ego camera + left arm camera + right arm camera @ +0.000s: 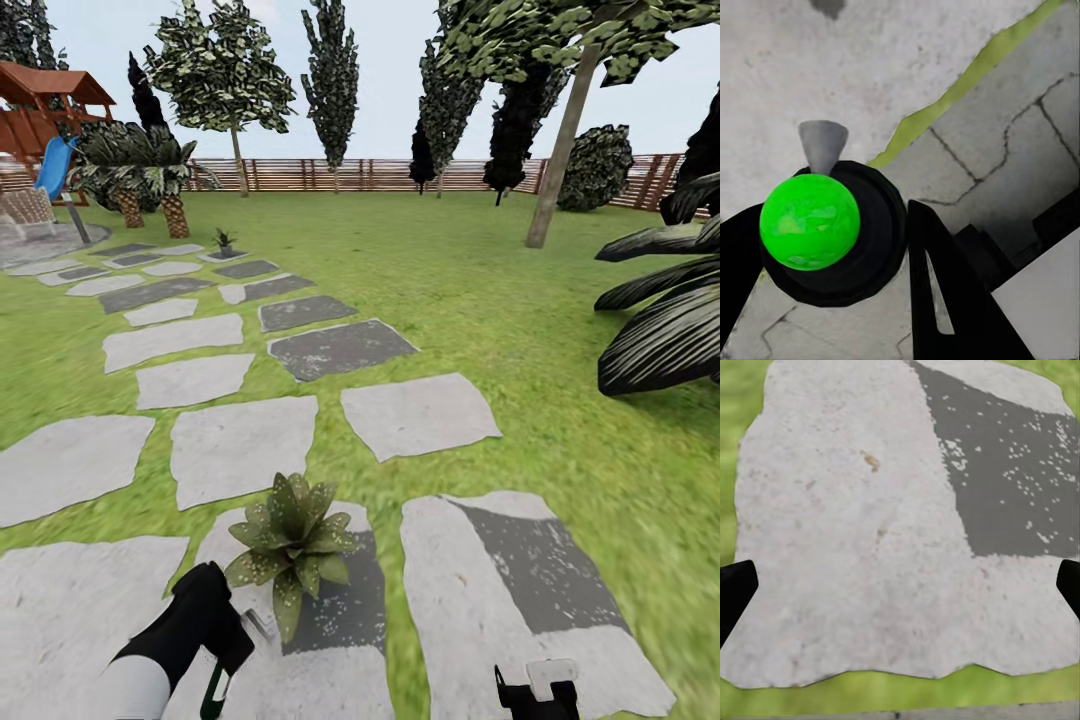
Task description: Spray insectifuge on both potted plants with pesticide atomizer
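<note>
A: Left gripper closed around the pesticide atomizer, nozzle toward the near potted plant, probably for spraying. White specks on its leaves? Cannot tell.

B: Right gripper spread wide, holding nothing, over a stepping stone. Farther along the path, second potted plant, not yet reached.

A simulated backyard garden under a pale open sky. A green lawn spreads out, crossed by flat grey irregular stepping stones running from near to far left. A brown horizontal-slat wooden fence closes the far side, with tall leafy trees before it. At far left stands a red-roofed wooden play tower with a blue slide.
</note>
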